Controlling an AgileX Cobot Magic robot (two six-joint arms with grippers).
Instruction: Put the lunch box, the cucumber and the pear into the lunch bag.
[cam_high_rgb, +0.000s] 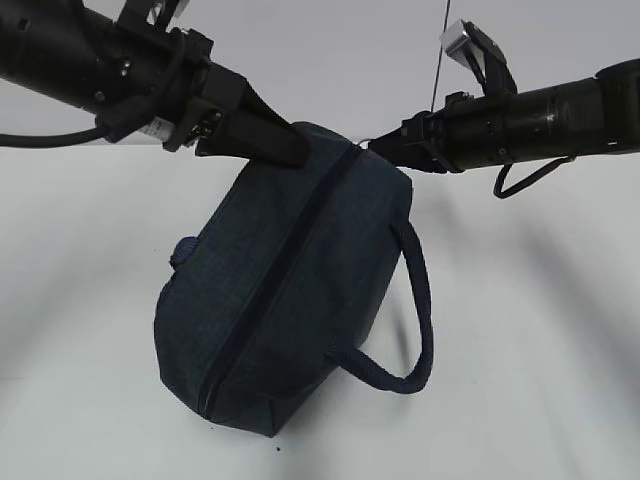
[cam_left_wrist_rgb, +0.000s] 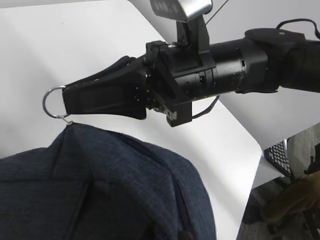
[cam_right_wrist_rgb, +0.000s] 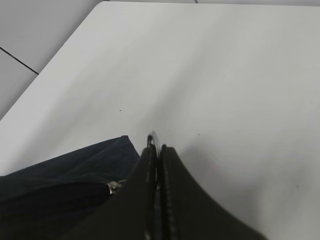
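Risk of ring pull (cam_left_wrist_rgb: 51, 102) slipping out or zipper jamming if bag (cam_high_rgb: 290, 300) shifts on table (cam_high_rgb: 520, 380), since zipper looks fully closed along bag's length and nothing yet visible inside. Bag at table centre, near end toward front edge, handle (cam_high_rgb: 415, 330) drooping right. Further back: left gripper (cam_high_rgb: 275, 143) on bag's far top, closed; right gripper (cam_right_wrist_rgb: 156, 165) pinched tight on ring pull at far end.

Exterior view looks down at the lunch bag (cam_high_rgb: 290, 300); both wrist views share its end, close.
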